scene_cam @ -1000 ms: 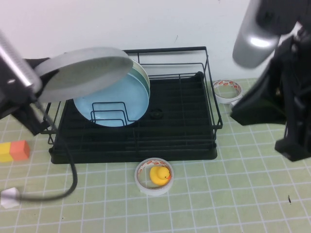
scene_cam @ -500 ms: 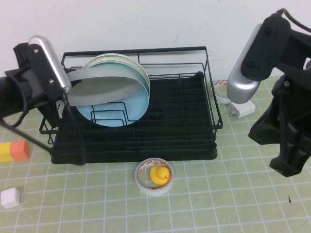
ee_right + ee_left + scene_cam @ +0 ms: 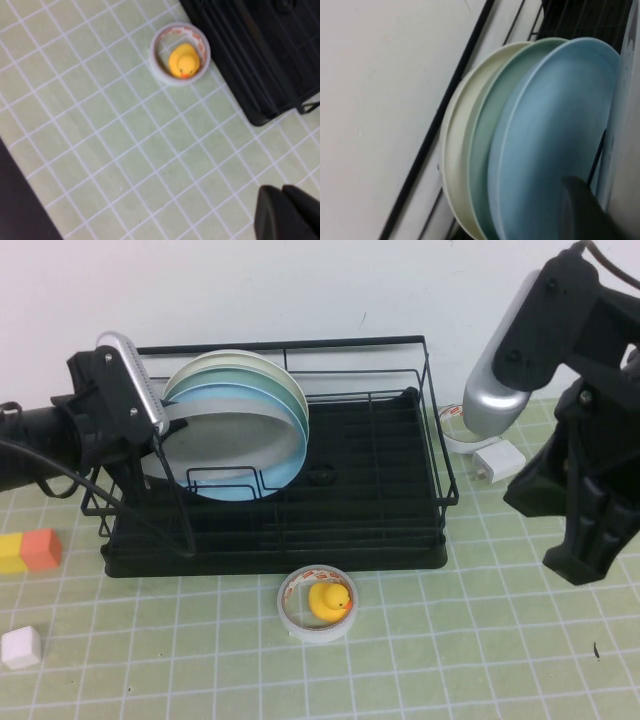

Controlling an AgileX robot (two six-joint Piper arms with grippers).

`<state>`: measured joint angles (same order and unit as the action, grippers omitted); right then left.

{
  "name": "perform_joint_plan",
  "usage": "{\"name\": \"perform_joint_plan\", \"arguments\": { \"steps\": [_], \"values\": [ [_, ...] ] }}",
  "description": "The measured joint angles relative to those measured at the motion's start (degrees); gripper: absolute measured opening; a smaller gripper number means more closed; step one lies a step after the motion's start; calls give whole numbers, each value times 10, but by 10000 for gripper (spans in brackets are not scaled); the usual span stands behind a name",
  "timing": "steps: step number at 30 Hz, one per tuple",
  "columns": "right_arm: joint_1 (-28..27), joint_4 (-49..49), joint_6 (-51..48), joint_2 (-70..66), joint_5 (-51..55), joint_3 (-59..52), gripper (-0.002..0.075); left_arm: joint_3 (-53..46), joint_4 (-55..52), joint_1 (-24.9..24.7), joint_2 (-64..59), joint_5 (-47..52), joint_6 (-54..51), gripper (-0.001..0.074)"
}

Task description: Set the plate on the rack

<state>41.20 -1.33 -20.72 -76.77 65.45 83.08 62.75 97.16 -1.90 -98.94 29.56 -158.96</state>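
Observation:
The light-grey plate is held tilted at the left end of the black wire rack, in front of the light blue plate. Pale green and cream plates stand behind that. My left gripper is shut on the grey plate's left rim. In the left wrist view the grey plate shows only at one edge, beside one dark finger and the blue plate. My right gripper is shut and empty, held over the mat to the right of the rack.
A tape roll with a yellow duck inside lies just in front of the rack. Another tape roll and a white adapter lie at the rack's right. A red-and-yellow block and a white cube lie at the left.
My left arm has swung the grey plate down from nearly flat above the rack's left end to a tilt in front of the blue plate. The right arm has pulled back to the right.

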Motion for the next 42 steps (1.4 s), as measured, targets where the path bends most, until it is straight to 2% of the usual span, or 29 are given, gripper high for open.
{"name": "perform_joint_plan", "arguments": {
  "steps": [3,7,9,12,15,18,22,24,28,31,36,42],
  "values": [
    [0,-3,0,0,-14,0,-1,1,-1,0,-8,-3,20,148],
    [0,-5,1,0,-23,0,-1,1,0,-1,-8,-5,46,354],
    [0,-5,1,0,-27,0,-1,1,0,-5,-6,-11,57,419],
    [0,-6,1,0,-31,0,-1,1,0,-15,11,-18,88,441],
    [0,-37,2,0,-20,0,-1,1,0,-27,43,-36,130,398],
    [0,-97,28,4,3,0,-1,1,1,-43,88,-97,193,295],
    [-2,-169,79,21,17,0,-2,1,8,-78,160,-278,314,96],
    [-2,-193,109,33,17,0,-2,1,15,-97,190,-382,357,44],
    [-2,-229,196,58,17,0,-2,1,33,-135,256,-595,476,7],
    [-2,-247,233,75,12,0,-2,-2,40,-156,318,-689,569,2],
    [-2,-250,250,100,7,0,-2,-62,46,-190,430,-701,621,0],
    [-2,-250,252,134,-27,-7,-2,-182,47,-231,567,-583,637,0]
  ]
}}
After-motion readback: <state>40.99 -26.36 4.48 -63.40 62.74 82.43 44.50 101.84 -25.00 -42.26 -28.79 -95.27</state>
